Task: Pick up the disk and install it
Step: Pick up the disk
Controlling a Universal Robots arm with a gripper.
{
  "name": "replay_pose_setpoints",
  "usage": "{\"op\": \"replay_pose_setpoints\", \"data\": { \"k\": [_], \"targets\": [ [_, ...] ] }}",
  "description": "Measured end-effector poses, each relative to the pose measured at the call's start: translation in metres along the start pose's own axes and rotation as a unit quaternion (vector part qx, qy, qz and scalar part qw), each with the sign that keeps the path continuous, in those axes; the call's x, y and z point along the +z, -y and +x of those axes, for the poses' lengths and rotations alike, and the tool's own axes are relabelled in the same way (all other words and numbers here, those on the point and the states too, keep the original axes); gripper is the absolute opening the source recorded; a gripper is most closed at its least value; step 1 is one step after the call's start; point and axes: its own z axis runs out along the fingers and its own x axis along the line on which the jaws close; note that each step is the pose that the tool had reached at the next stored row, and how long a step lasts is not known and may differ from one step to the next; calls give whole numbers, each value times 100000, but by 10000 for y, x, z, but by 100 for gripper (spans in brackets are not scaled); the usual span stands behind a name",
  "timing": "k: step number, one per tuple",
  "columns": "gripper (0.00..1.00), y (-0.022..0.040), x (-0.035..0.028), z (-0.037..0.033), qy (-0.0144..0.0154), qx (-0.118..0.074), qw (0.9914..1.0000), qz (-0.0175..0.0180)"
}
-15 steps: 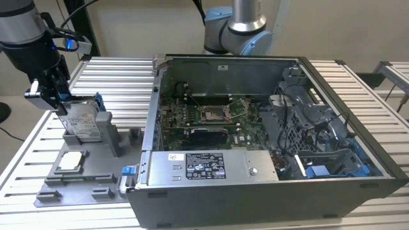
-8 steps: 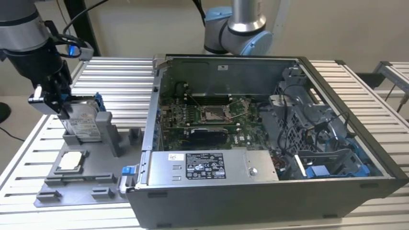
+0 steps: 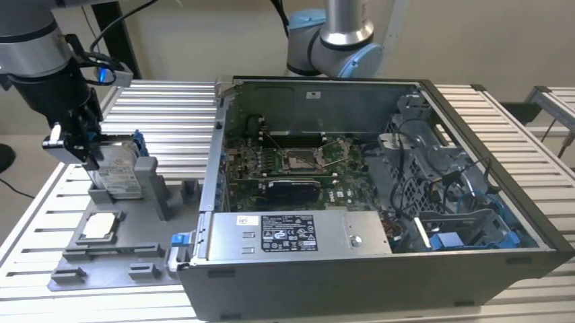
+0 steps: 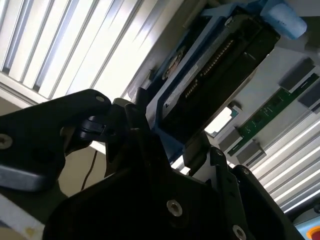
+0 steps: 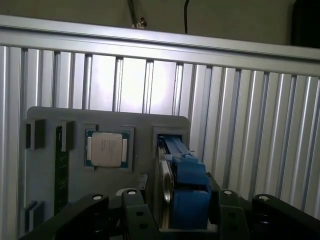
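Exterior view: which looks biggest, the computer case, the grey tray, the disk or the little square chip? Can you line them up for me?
1. Computer case, by far the biggest.
2. Grey tray.
3. Disk, standing upright in the tray.
4. Square chip, the smallest.

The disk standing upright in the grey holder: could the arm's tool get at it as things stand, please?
Very likely yes: in the exterior view the tool is right at the top edge of the disk, which stands upright in the grey holder, with nothing between them.
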Motion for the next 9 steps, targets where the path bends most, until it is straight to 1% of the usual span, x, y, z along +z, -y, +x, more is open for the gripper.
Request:
{"op": "replay_pose_setpoints", "data": {
  "k": [9],
  "targets": [
    [100, 0, 3, 0, -1, 2, 100000, 0]
  ]
}}
